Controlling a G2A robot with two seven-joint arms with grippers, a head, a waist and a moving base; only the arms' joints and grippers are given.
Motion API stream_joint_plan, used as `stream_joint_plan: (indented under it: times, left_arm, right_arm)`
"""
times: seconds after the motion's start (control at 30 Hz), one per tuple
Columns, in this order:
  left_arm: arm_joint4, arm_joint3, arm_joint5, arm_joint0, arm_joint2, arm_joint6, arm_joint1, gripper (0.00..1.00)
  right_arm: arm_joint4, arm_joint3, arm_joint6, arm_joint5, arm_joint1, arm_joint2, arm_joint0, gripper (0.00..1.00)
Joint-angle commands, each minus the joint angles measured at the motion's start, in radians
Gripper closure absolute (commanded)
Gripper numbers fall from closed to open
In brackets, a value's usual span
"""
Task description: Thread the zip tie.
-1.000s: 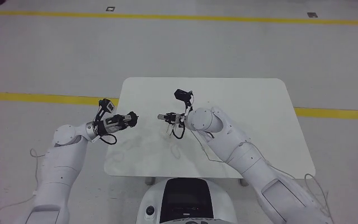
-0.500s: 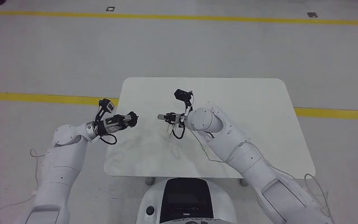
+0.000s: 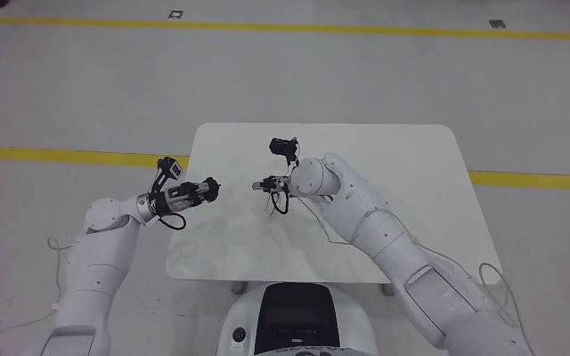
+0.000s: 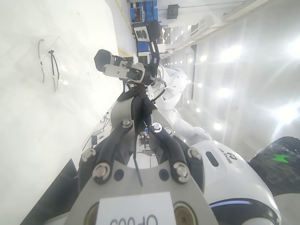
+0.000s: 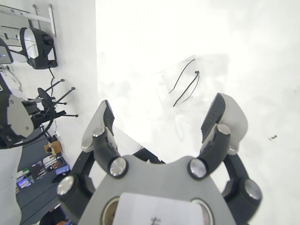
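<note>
1. Left wrist view: left claw (image 4: 137, 101) pinched shut on a black zip tie (image 4: 137, 159); in the top view the tie is too small for us to tell.
2. Right wrist view: right claw (image 5: 162, 100) wide open, empty; spare ties (image 5: 196, 72) on the table (image 5: 211, 24) beyond.
3. Top view, mid-frame: claws face each other, apart.

Black zip tie (image 4: 137, 165), white table (image 3: 401, 178)

Thin black zip tie (image 4: 137, 168) pinched in the left hand (image 4: 138, 97), tail trailing toward the palm.
</note>
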Motion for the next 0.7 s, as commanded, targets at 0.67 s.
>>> stream_joint_plan:
  times: [0.67]
  left_arm:
    - [0.0, 0.0, 0.0, 0.0, 0.0, 0.0, 0.0, 1.0]
  right_arm:
    - [-0.159, 0.364, 0.099, 0.0, -0.191, 0.05, 0.151, 0.0]
